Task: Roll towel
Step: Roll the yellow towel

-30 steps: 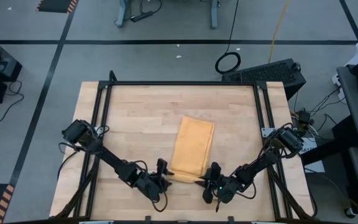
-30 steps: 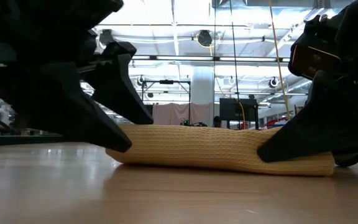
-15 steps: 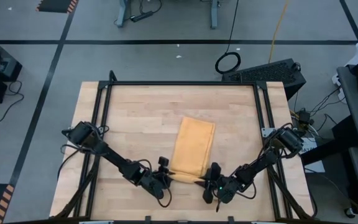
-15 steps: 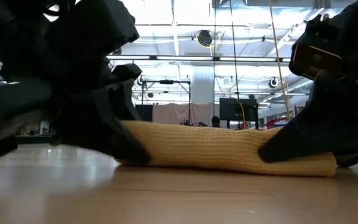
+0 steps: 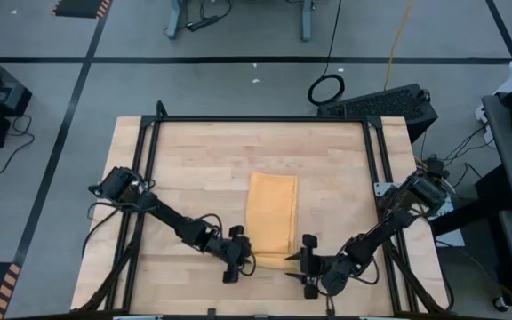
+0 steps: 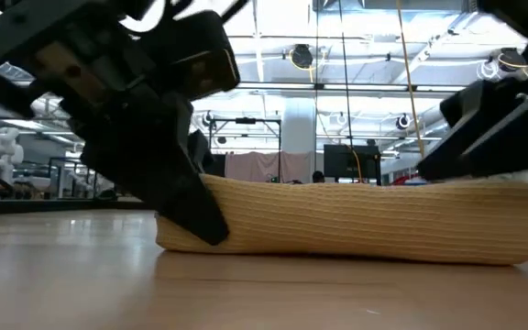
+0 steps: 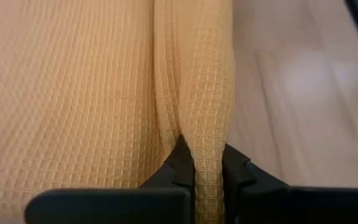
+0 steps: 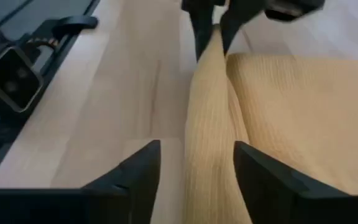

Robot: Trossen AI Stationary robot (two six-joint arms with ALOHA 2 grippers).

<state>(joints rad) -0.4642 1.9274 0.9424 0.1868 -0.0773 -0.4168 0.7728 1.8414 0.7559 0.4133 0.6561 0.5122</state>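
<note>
The mustard-yellow towel point(image 5: 272, 218) lies flat on the wooden table, its long side running near to far. Its near end is gathered into a raised roll point(image 6: 356, 220). My left gripper point(image 5: 245, 258) is at the roll's left end and shut on it point(image 7: 207, 163). My right gripper point(image 5: 299, 260) is at the roll's right end. It is open, with its fingers above the roll point(image 8: 210, 162). In the low view its dark finger point(image 6: 484, 119) slants above the roll's right end. My left gripper pinches the roll's left end point(image 7: 207, 146) between its two fingers, as a narrow upright fold of several layers. The fingers slant down from the table's left and close across the roll. The roll rests on the table, and the flat part of the towel lies slack beyond it. My right gripper's fingers point(image 8: 138, 174) are raised above the roll.
Black frame rails point(image 5: 149, 169) run along the table's left, right and far edges. Bare wood point(image 5: 238, 147) stretches beyond the towel toward the far edge. Cables and a black case point(image 5: 389, 102) lie off the table at the far right.
My left gripper has shut on the roll at the towel's near end. My right gripper has opened and let go of the roll's right end. The towel has turned straighter and shifted a little toward the table's left.
</note>
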